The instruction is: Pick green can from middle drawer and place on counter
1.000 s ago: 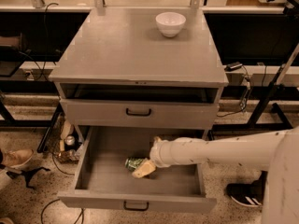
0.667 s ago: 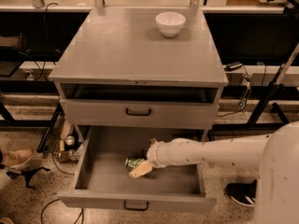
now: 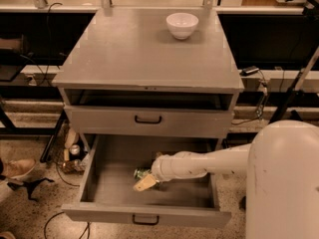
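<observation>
The middle drawer (image 3: 112, 185) is pulled open at the bottom of the grey cabinet, with its dark pull handle at the front. The green can (image 3: 140, 173) lies on its side on the drawer's tray, near the middle. My gripper (image 3: 146, 182) is down inside the drawer, right against the can on its front right side. My white arm (image 3: 199, 164) reaches to it from the right. The counter (image 3: 139, 54) is the flat grey cabinet top above.
A white bowl (image 3: 182, 25) stands at the back right of the counter. A shut grey drawer front (image 3: 148, 119) sits above the open drawer. My white body (image 3: 286, 183) fills the lower right. Shoes (image 3: 17, 167), cables and small bottles lie on the floor at left.
My gripper has shifted slightly left and closer to the green can inside the drawer. The can and the bowl have stayed in place.
</observation>
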`<action>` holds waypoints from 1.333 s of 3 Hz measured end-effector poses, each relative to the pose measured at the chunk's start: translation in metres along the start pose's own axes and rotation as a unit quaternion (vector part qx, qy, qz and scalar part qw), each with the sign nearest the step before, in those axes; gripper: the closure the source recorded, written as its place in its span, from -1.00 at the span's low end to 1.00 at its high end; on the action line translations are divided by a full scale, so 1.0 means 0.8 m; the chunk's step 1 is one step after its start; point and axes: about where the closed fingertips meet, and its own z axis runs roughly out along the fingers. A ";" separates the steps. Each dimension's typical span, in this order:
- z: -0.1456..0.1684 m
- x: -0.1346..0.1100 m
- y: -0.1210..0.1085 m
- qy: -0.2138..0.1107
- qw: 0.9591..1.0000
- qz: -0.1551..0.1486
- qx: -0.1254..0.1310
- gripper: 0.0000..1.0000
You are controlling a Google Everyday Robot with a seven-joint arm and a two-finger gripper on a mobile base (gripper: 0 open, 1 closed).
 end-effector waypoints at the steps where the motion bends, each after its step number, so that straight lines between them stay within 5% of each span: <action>1: 0.023 0.012 -0.003 0.012 1.000 0.003 0.009 -1.00; 2: 0.039 0.023 -0.003 0.019 1.000 0.008 0.010 -0.70; 4: 0.042 0.038 -0.003 0.019 1.000 0.018 0.005 0.23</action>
